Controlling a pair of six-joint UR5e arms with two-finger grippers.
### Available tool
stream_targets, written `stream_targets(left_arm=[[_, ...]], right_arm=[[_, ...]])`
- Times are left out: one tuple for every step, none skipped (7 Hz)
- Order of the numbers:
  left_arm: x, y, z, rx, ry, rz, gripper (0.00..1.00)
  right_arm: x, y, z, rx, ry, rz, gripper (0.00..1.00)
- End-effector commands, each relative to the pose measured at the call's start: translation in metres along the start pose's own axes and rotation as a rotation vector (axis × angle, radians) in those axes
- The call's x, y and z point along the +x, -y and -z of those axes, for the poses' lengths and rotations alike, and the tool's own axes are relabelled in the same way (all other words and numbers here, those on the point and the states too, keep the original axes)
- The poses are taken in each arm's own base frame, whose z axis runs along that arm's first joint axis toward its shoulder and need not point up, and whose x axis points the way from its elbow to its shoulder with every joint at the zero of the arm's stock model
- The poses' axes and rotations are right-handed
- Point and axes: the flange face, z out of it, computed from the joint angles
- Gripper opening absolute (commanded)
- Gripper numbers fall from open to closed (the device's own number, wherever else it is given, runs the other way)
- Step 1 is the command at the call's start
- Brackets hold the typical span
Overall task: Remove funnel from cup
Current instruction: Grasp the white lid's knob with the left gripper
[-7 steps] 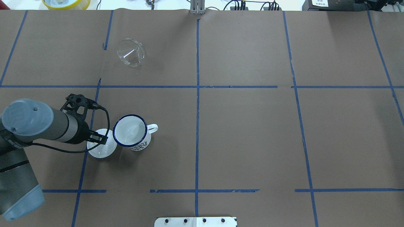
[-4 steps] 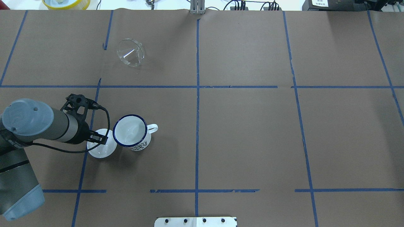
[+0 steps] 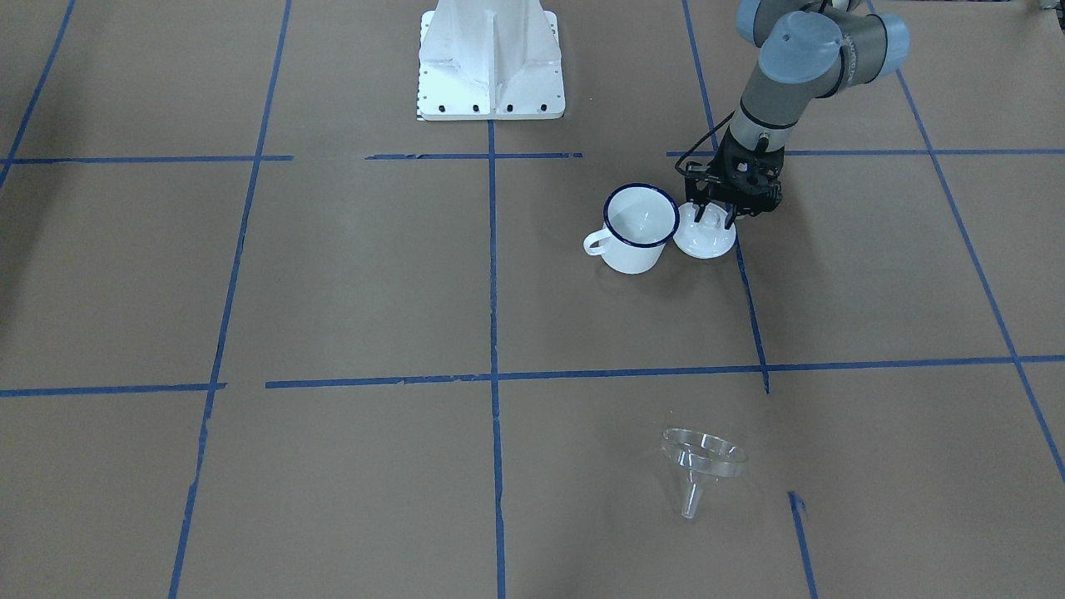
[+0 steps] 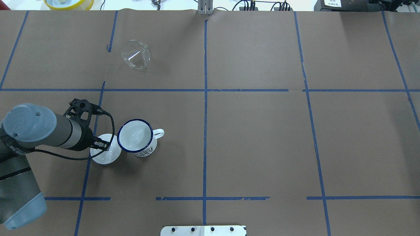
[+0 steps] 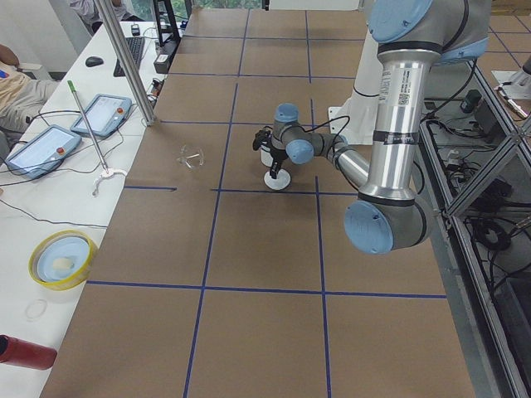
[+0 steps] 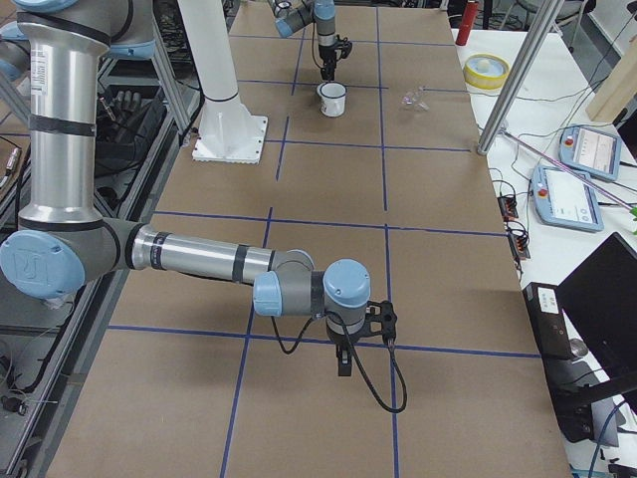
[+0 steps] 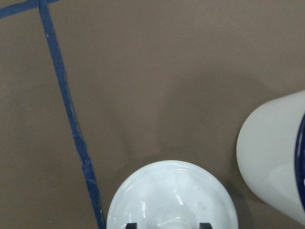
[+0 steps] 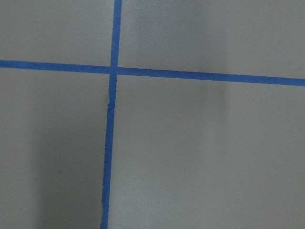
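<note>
The clear funnel (image 3: 703, 453) lies on its side on the brown paper, far from the cup; it also shows in the overhead view (image 4: 136, 55). The white cup (image 3: 639, 229) with a dark-blue rim stands upright and empty (image 4: 135, 136); its wall shows in the left wrist view (image 7: 274, 152). My left gripper (image 3: 715, 218) hangs over a flat white lid (image 4: 106, 156) beside the cup, open, its fingertips either side of the lid's knob (image 7: 167, 225). My right gripper (image 6: 343, 363) points down over bare paper, far from the cup; I cannot tell whether it is open or shut.
The white robot base (image 3: 491, 58) stands at the near edge. A yellow bowl (image 4: 69, 3) and cables lie beyond the far edge. Blue tape lines cross the brown paper (image 8: 112, 143). Tablets sit on the side bench (image 5: 37, 149).
My left arm has hardly moved. The lid, cup and funnel have not moved.
</note>
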Motion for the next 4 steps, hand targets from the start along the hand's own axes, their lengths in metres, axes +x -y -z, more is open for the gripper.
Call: stream_targets(left_arm=[[0.001, -0.001, 0.0, -0.001, -0.003, -0.001, 0.52], [0.002, -0.001, 0.002, 0.001, -0.005, -0.002, 0.34], [0.003, 0.0, 0.005, 0.005, -0.008, -0.002, 0.0], [0.004, 0.003, 0.017, 0.023, -0.022, -0.002, 0.0]], right_arm=[[0.0, 0.0, 0.0, 0.0, 0.0, 0.0, 1.0], [0.0, 0.0, 0.0, 0.0, 0.0, 0.0, 1.0], [0.0, 0.0, 0.0, 0.0, 0.0, 0.0, 1.0], [0.0, 0.0, 0.0, 0.0, 0.0, 0.0, 1.0]])
